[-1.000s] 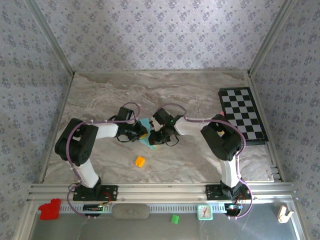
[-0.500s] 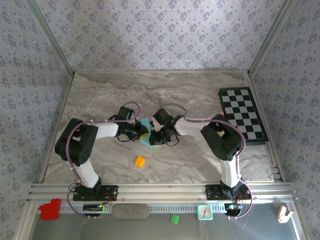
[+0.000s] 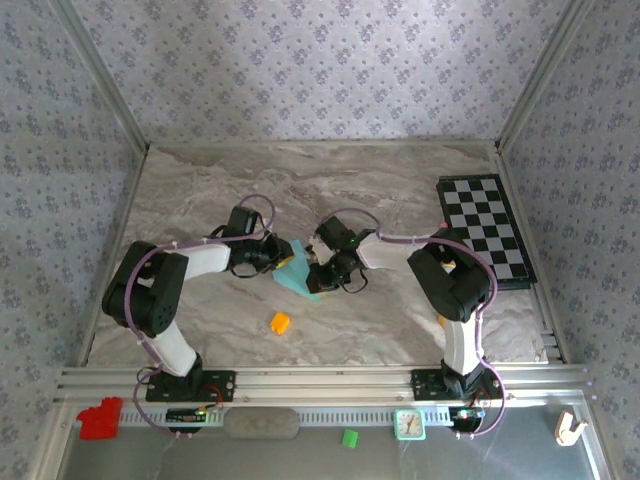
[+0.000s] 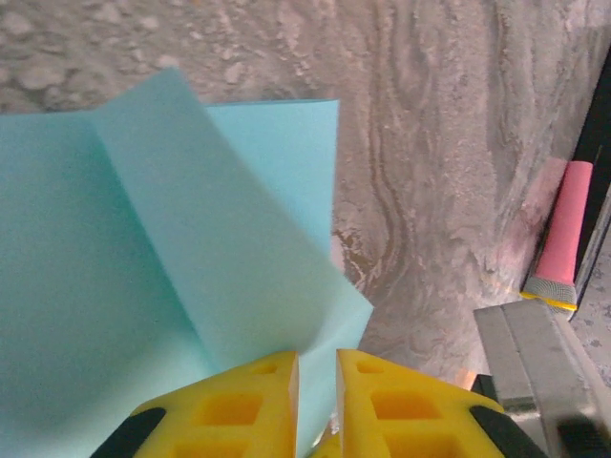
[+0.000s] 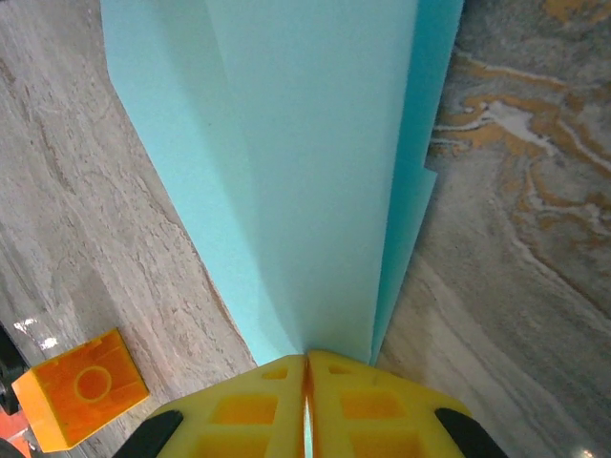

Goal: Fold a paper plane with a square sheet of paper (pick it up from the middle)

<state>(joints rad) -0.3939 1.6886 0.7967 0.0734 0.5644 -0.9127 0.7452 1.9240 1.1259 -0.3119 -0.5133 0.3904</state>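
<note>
right pincer (image 5: 305, 363) clamped on paper (image 5: 305, 153)

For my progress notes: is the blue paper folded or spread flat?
Folded. The paper shows overlapping layers and straight creases in both wrist views.

I see a pale, marble-patterned bench (image 3: 200, 190). A black-and-white checkered board (image 3: 485, 230) lies flat at its far right edge. A small orange cube (image 3: 279, 322) sits near the front centre. The creased teal square sheet of paper (image 3: 296, 272) is mid-bench, one flap lifted.
</note>
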